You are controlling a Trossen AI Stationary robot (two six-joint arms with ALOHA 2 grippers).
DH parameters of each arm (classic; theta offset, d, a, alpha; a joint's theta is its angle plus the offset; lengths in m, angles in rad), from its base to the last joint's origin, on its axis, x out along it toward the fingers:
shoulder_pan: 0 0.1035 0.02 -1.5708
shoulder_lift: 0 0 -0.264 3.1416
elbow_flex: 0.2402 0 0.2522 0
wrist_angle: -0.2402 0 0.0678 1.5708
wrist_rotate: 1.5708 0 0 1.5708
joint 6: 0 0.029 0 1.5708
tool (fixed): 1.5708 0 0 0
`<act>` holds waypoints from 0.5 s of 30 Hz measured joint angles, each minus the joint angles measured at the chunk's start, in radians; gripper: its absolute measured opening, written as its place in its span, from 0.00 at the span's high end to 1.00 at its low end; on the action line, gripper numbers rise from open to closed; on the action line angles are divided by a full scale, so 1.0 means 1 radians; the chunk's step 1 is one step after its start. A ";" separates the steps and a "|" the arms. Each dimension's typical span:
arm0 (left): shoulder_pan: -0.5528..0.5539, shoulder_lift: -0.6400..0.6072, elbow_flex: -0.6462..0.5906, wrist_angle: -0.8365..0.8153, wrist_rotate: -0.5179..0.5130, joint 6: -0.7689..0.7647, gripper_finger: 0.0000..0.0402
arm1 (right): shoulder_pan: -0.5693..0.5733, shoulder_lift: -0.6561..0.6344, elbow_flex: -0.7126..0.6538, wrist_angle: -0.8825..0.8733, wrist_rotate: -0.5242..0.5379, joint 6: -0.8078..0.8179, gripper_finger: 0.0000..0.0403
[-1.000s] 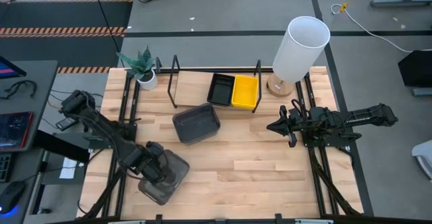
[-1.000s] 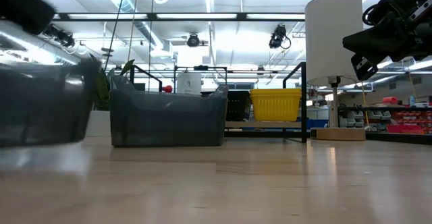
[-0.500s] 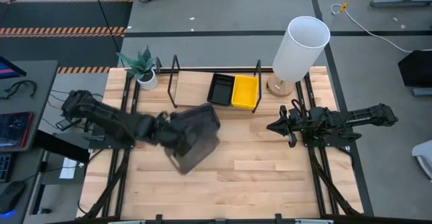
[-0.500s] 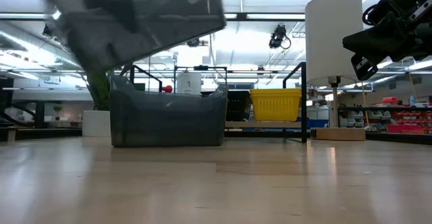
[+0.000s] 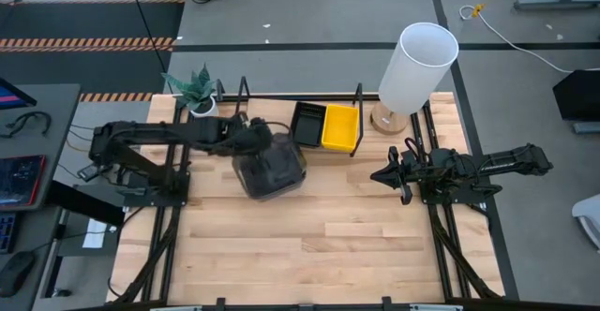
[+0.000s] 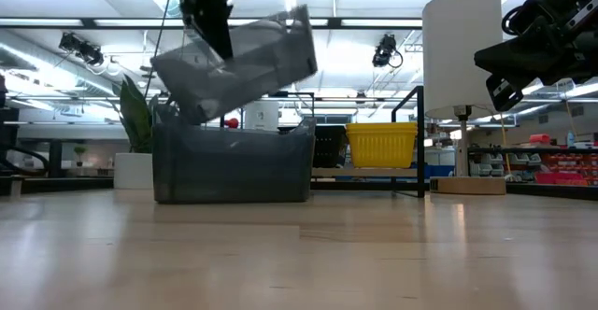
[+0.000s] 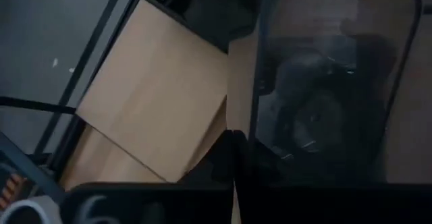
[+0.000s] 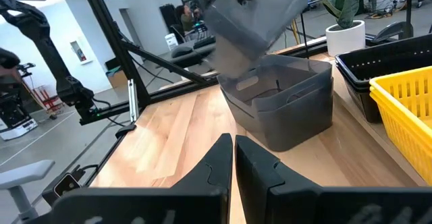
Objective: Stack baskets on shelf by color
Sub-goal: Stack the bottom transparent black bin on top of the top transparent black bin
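Note:
My left gripper (image 5: 246,139) (image 6: 213,21) is shut on a large dark grey basket (image 6: 238,60) (image 8: 251,9). It hangs tilted in the air just above a second dark grey basket (image 5: 275,174) (image 6: 232,166) (image 8: 283,102), which rests on its base on the table in front of the shelf (image 5: 272,135). Small black baskets (image 5: 307,124) and a yellow basket (image 5: 340,127) sit on the right part of the shelf. My right gripper (image 5: 388,175) (image 8: 233,150) waits shut at the table's right side, level above the wood. My left gripper holds the upper grey basket by the wall (image 6: 207,52) at its left end, coming from above with the fingers pointing down. The basket is lifted clear and tilted, its right end higher. In the left wrist view the fingertips show beside the basket's rim.
A lamp with a tall white shade (image 5: 418,66) stands at the far right of the table. A potted plant (image 5: 197,96) stands at the far left, beside the shelf's wire loop (image 5: 242,114). Bare wood (image 5: 309,245) fills the near half of the table.
My left gripper has lifted the grey basket from the table's near left corner. It has carried it up, toward the far edge and to the right, until it hangs over the other grey basket. The basket has tipped on the way. My right arm kept still.

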 joint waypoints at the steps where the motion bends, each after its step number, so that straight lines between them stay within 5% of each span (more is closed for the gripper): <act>1: 0.017 0.000 0.000 -0.002 0.010 0.034 0.98 | 0.000 0.000 0.000 0.000 0.000 0.000 0.94; 15: 0.095 0.112 0.001 -0.021 0.237 0.134 0.98 | 0.000 0.000 0.000 0.002 0.000 0.000 0.94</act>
